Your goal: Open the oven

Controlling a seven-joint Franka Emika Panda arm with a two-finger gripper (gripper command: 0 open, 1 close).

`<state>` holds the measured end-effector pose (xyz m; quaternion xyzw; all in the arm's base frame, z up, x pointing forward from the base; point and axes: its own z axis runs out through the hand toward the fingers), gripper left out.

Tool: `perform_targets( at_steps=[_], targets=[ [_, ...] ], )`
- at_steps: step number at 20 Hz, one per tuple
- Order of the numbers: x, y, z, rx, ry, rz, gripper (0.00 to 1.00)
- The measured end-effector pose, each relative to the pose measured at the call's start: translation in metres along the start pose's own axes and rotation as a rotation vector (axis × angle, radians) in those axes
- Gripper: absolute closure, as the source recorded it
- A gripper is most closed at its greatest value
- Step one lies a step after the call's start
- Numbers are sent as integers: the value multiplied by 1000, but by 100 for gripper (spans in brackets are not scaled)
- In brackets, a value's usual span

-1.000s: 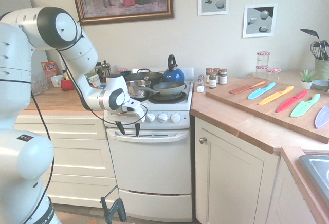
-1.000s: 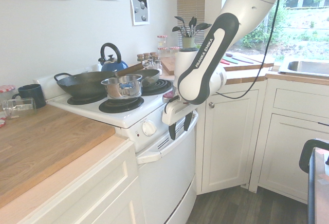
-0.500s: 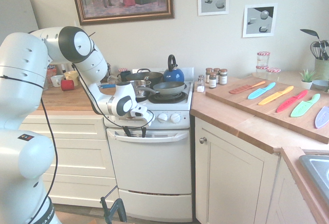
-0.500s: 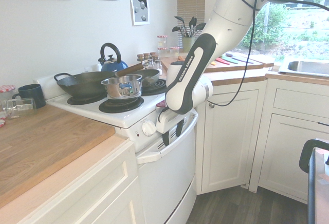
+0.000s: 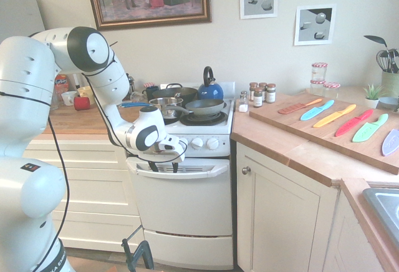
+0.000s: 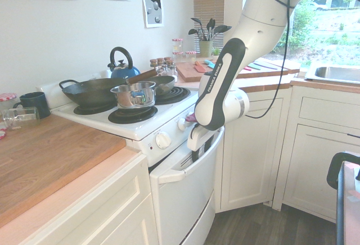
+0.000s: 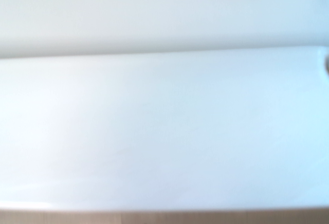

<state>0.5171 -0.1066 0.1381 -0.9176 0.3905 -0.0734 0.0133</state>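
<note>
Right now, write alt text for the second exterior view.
A white robot arm's hand reaches down behind the curved handle of a small white oven, whose door stands slightly ajar at the top. On the white hob sit a steel pot, dark pans and a blue kettle.

Two exterior views flank the oven [image 5: 184, 213]; wrist view close.

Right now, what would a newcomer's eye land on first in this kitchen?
First the big white arm, bent down so its claw sits at the handle of the oven, whose door stands slightly ajar at the top in the second exterior view. Next the row of coloured knives on the wooden board on the counter, then the blue kettle at the back of the crowded hob.
</note>
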Motion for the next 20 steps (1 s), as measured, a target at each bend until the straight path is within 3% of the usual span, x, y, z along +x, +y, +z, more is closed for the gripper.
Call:
perform_targets(
  at_steps=[12,16,20],
  targets=[
    [-36,188,3,-86,-97,84,0],
    [-29,190,-9,-74,-74,79,0],
    [-35,147,-49,-64,-99,9,0]
  ],
)
